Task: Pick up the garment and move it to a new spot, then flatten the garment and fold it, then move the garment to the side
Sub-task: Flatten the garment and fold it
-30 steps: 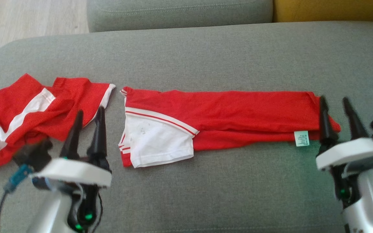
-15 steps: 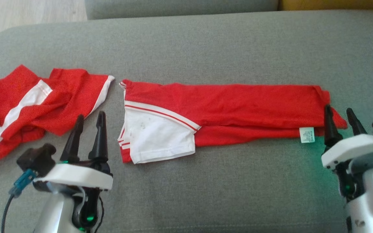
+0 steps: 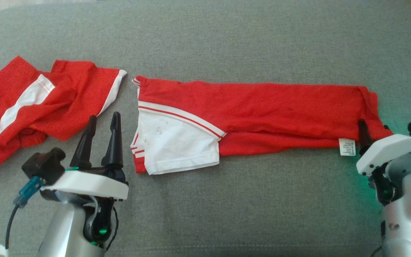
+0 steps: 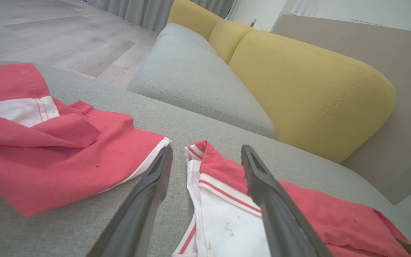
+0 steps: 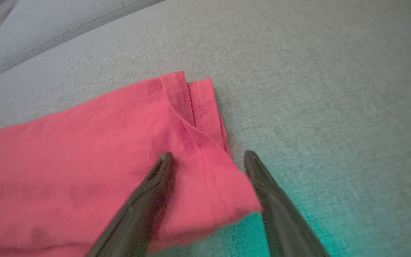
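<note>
The garment (image 3: 262, 107) is a red shirt with a white sleeve, folded into a long strip across the grey sofa seat (image 3: 227, 35). My left gripper (image 3: 104, 117) stands open just left of the strip's white-sleeved end, with nothing between its fingers. Seen from the left wrist, the left gripper (image 4: 206, 150) points at the collar corner of the garment (image 4: 227, 217). My right gripper (image 3: 373, 125) is at the strip's right end, partly hidden by its own wrist. From the right wrist, the right gripper (image 5: 208, 154) is open, with the hem corner of the garment (image 5: 84, 153) lying between its fingers.
A second red garment with a white stripe (image 3: 30, 103) lies crumpled at the seat's left, close to my left gripper. Behind the seat are a grey cushion (image 4: 191, 78) and a yellow cushion (image 4: 298, 89). Wooden floor (image 4: 48, 35) lies beyond the left edge.
The head camera has tilted down, shifting the whole picture. My right gripper has dipped lower onto the garment's right end. My left gripper has dipped a little, beside the crumpled garment. Both stay open.
</note>
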Controlling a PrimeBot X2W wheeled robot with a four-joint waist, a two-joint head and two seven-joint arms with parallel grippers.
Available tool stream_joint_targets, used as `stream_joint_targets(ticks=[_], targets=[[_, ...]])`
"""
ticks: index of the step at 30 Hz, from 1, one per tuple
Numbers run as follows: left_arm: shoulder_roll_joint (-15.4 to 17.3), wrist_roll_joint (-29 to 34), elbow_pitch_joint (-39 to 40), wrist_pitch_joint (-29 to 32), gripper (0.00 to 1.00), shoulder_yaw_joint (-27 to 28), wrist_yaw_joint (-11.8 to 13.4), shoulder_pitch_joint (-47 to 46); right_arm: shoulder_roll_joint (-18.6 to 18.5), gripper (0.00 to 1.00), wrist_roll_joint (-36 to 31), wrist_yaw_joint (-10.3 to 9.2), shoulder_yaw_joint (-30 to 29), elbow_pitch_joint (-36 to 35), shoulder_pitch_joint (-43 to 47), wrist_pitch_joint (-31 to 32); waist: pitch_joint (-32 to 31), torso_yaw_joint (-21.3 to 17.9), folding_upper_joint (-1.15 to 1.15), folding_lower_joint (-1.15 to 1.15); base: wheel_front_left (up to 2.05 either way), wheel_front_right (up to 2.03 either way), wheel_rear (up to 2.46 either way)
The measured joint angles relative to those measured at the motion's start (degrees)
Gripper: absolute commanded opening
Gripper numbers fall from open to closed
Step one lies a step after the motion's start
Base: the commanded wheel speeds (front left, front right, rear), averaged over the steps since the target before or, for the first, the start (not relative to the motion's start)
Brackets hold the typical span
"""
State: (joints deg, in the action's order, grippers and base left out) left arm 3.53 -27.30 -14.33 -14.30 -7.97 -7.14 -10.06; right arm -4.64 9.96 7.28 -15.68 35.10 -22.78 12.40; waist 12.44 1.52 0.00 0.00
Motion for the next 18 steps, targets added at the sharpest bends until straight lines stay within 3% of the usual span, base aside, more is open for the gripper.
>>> stream_joint_targets(ticks=[10,11,12,18], targets=[[0.1,0.0,0.1,0.0,1.0,0.0,0.0,-1.4,0.6,1.0,-0.1,0.0,-1.0,1.1,-2.3,4.6,1.2,-0.1,0.0,0.0,0.0,0.0,0.0],[0.1,0.0,0.1,0.0,1.0,0.0,0.0,-1.4,0.6,0.4,0.2,0.0,-0.8,1.0,-2.4,4.7,1.2,-0.2,0.0,0.0,0.0,0.0,0.0],[0.1,0.0,0.1,0.0,1.0,0.1,0.0,-1.5,0.6,0.0,0.2,0.0,-0.6,1.0,-2.5,4.8,1.2,-0.2,0.0,0.0,0.0,0.0,0.0],[0.1,0.0,0.0,0.0,1.0,1.2,0.0,-2.1,1.0,0.0,1.9,0.0,-0.4,0.6,-2.4,4.4,1.0,-0.5,0.0,0.0,0.0,0.0,0.0]])
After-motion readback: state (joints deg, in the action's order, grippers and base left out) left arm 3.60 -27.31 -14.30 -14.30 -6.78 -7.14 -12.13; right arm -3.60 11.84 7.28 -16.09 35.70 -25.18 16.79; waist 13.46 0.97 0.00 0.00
